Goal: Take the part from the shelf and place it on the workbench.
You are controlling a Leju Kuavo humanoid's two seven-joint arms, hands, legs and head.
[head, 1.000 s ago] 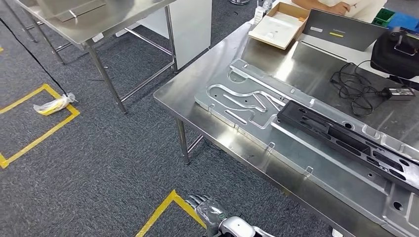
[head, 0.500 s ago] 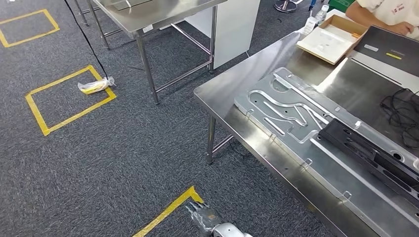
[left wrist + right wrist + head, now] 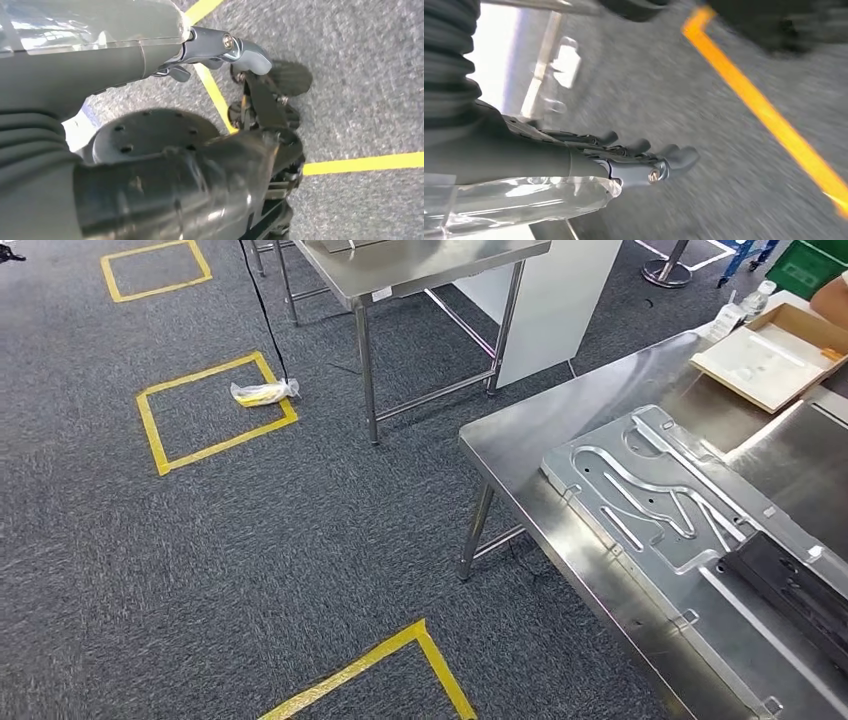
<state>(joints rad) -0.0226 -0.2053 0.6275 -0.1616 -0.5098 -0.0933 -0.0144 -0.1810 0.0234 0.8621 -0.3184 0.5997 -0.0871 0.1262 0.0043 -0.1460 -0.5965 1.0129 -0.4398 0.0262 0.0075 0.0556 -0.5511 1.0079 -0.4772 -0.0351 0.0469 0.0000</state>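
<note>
Steel workbench [image 3: 520, 455] carries a cardboard tray [image 3: 775, 352], seemingly empty; both hands' fingers [image 3: 644, 147] empty, extended.

Bright even light, glare on workbench [image 3: 520, 455], right wrist view seemingly motion-blurred

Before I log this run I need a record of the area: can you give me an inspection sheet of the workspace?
Surface: steel workbench at right, its near corner bare.
Job's things: grey metal plate with curved slots lies flat on the workbench; long black part lies on the plate.
Clutter: open cardboard box at the far end of the workbench; clear bag with something yellow on the floor.
Hands: left hand and right hand hang over the carpet, fingers apart, holding nothing.
Cables: black cable runs down to the bag.
Surroundings: grey carpet with yellow tape squares; second steel table beyond.
</note>
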